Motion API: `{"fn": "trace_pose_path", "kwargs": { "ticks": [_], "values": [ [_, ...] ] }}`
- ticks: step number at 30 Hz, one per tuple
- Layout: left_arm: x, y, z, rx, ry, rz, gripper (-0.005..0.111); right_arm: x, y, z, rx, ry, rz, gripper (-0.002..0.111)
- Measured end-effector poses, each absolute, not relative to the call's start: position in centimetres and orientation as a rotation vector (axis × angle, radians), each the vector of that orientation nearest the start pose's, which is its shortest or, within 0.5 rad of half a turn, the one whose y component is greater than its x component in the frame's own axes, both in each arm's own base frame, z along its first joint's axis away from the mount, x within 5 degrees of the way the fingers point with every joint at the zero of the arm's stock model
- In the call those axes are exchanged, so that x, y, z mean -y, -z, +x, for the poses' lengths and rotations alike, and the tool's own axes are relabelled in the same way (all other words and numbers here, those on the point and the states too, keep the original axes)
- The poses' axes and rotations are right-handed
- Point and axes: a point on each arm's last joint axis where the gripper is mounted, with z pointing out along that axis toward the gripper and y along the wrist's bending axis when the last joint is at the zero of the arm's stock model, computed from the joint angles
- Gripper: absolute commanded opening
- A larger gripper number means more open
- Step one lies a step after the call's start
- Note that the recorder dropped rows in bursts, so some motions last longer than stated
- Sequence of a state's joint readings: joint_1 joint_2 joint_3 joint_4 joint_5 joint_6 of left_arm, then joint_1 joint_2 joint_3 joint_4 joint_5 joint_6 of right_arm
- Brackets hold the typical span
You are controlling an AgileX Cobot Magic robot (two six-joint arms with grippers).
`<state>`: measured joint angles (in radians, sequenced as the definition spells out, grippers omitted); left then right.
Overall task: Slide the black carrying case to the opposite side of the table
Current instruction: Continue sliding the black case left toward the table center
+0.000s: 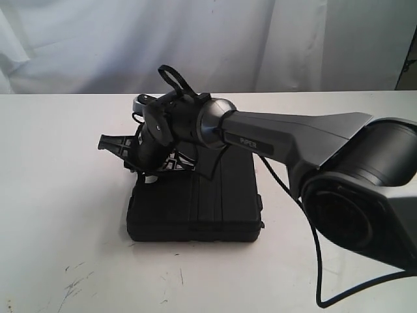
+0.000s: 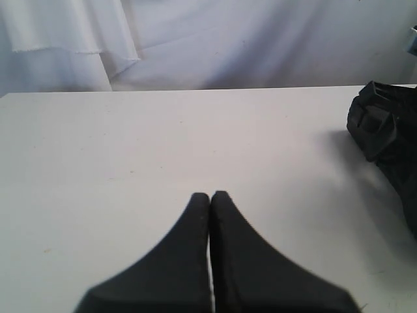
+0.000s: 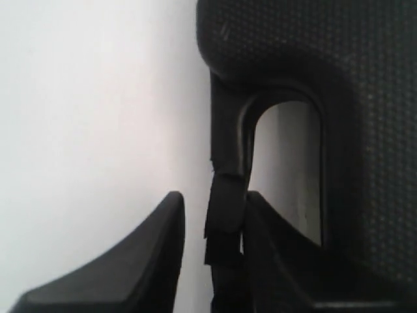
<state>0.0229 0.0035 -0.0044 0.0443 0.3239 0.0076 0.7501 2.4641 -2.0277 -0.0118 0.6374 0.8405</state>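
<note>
The black case [image 1: 195,205] lies flat on the white table [image 1: 58,215], a little left of the middle. My right arm reaches over it from the right. The right gripper [image 1: 146,164] points down at the case's far left corner. In the right wrist view this gripper [image 3: 214,195] is open and astride the handle bar [image 3: 225,195]. One finger stands in the handle cut-out against the bar, the other outside over the bare table [image 3: 85,98]. My left gripper [image 2: 210,195] is shut on nothing above bare table and does not show in the exterior view.
A white curtain [image 1: 195,39] hangs behind the table's far edge. The right arm's thick base [image 1: 365,189] and its black cable [image 1: 313,228] take up the right side. Dark scratches [image 1: 71,287] mark the front left. The black shape [image 2: 384,130] at the right edge of the left wrist view is the right gripper at the case.
</note>
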Motion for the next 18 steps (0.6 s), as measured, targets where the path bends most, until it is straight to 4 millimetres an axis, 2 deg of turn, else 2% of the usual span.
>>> {"fn": "trace_pose_path", "kwargs": {
  "ticks": [2, 7, 10, 13, 18],
  "values": [
    [-0.3, -18.5, 5.4, -1.807, -0.064, 0.014, 0.000, -36.7, -13.0, 39.4, -2.656, -0.580, 0.120, 0.040],
    [-0.3, -18.5, 5.4, -1.807, -0.064, 0.014, 0.000, -36.8, -13.2, 39.4, -2.653, -0.593, 0.115, 0.040],
    [-0.3, -18.5, 5.4, -1.807, -0.064, 0.014, 0.000, -36.8, -14.1, 39.4, -2.623, -0.595, 0.063, 0.040],
    [-0.3, -18.5, 5.4, -1.807, -0.064, 0.014, 0.000, -36.9, -16.0, 39.5, -2.568, -0.632, 0.041, 0.040],
    [-0.3, -18.5, 5.4, -1.807, -0.064, 0.014, 0.000, -36.8, -16.5, 39.5, -2.555, -0.618, 0.017, 0.040]
  ]
}}
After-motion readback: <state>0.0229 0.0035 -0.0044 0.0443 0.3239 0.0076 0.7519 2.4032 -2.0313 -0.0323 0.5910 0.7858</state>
